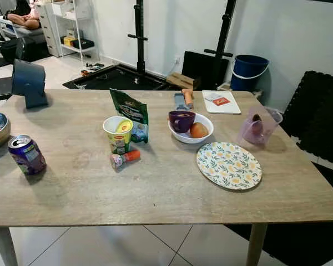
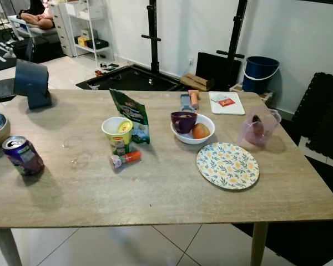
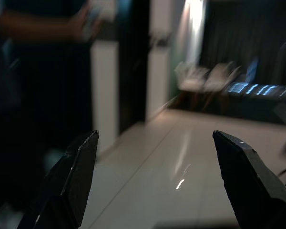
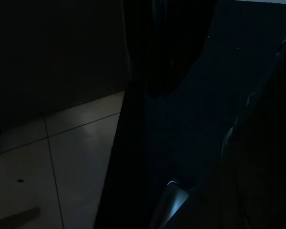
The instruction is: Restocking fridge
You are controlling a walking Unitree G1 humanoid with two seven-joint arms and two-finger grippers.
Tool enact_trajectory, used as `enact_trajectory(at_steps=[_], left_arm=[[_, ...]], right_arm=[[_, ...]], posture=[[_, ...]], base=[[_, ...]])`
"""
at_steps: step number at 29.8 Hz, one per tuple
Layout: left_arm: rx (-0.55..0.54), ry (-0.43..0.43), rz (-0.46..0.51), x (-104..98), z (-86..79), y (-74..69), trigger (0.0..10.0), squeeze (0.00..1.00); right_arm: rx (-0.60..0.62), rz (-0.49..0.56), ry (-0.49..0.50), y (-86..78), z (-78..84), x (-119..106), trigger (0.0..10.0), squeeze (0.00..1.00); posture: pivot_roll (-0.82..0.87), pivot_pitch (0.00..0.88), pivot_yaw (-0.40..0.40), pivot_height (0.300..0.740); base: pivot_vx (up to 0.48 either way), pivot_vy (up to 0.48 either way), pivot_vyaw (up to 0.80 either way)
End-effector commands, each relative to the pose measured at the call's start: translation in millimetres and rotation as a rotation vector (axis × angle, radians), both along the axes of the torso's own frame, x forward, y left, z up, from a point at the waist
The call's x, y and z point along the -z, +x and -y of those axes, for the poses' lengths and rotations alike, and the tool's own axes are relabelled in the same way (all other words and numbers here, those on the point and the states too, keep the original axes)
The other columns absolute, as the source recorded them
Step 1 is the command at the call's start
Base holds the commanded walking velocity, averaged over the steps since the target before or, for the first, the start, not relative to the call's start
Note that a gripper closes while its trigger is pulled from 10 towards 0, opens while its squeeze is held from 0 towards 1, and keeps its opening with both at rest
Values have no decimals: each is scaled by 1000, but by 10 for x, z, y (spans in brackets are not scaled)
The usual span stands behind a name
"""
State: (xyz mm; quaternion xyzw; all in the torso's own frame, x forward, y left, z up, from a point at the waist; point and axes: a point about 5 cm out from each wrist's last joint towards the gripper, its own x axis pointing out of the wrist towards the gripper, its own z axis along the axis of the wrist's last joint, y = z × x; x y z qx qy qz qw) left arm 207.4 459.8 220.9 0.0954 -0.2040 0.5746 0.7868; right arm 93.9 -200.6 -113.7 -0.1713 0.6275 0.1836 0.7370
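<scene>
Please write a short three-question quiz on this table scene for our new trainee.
1. True or false: the purple cup sits inside the white bowl.
2. What lies on its side just in front of the noodle cup? A) small orange-capped bottle B) banana C) fork
3. Which item stands nearest the table's left front corner?

Key: 1 true. 2 A, the bottle. 3 the purple soda can.

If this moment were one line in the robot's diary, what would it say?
stage: facing table, nothing picked | left gripper: open, moving over floor | items: soda can, noodle cup, white bowl, floral plate
</scene>
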Motion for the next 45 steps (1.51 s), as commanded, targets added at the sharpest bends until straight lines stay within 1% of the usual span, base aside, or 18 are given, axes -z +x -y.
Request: enact_trajectory(at_steps=[1,4,5,6,8,11,12,15,17,18,19,20,22,26,32,35,38,45], left_arm=[[83,105,-10,-260,57,112,10000,0],[281,172,1,-426,287,405,10000,0],[281,172,1,-426,287,405,10000,0],[424,188,3,-445,456,585,10000,0],[476,189,6,-444,518,643,10000,0],[674,226,-11,-418,907,932,10000,0],[674,226,-11,-418,907,932,10000,0],[1019,220,-8,-324,1510,1226,10000,0],[1019,220,-8,-324,1510,1226,10000,0],[1215,209,-60,-205,1870,1352,10000,0],[1285,206,-85,-155,2003,1388,10000,0],[1285,206,-85,-155,2003,1388,10000,0],[1439,207,-129,-76,2264,1434,10000,0],[1566,216,-166,-33,2472,1455,10000,0],[1745,243,-232,2,2705,1424,10000,0],[1780,242,-259,27,2742,1416,10000,0],[1895,266,-424,227,2875,1363,10000,0],[1962,305,-577,418,2978,1319,10000,0]], right_arm=[[-3,101,56,283,-152,-57,10000,0],[-1,99,57,276,-156,-55,10000,0],[-1,99,57,276,-156,-55,10000,0],[-4,96,57,268,-159,-52,10000,0],[-5,95,57,265,-161,-51,10000,0],[-8,95,57,266,-168,-50,10000,0],[-8,95,57,266,-168,-50,10000,0],[-5,97,57,267,-178,-49,10000,0],[-5,97,57,267,-178,-49,10000,0],[-1,96,57,260,-183,-46,10000,0],[1,96,57,257,-184,-45,10000,0],[1,96,57,257,-184,-45,10000,0],[10,94,57,245,-184,-41,10000,0],[18,91,55,222,-175,-36,10000,0],[25,87,51,199,-161,-31,10000,0],[26,86,50,195,-158,-30,10000,0],[25,85,48,193,-154,-29,10000,0],[22,86,46,196,-152,-30,10000,0]], posture=[[57,0,9,740],[57,0,10,740],[57,0,10,740],[61,4,10,740],[61,4,10,740],[57,4,14,740],[57,4,14,740],[50,4,20,740],[50,4,20,740],[42,4,27,740],[42,4,27,740],[42,4,27,740],[33,3,33,740],[21,3,37,740],[17,2,38,740],[17,2,39,740],[16,0,36,740],[15,2,32,740]], base=[[0,0,0],[0,0,0],[0,0,0],[0,0,0],[0,0,0],[0,0,0],[0,0,0],[0,0,0],[0,0,0],[0,0,0],[0,0,0],[0,0,0],[0,0,0],[0,0,0],[0,0,0],[0,0,0],[0,0,0],[0,0,0]])
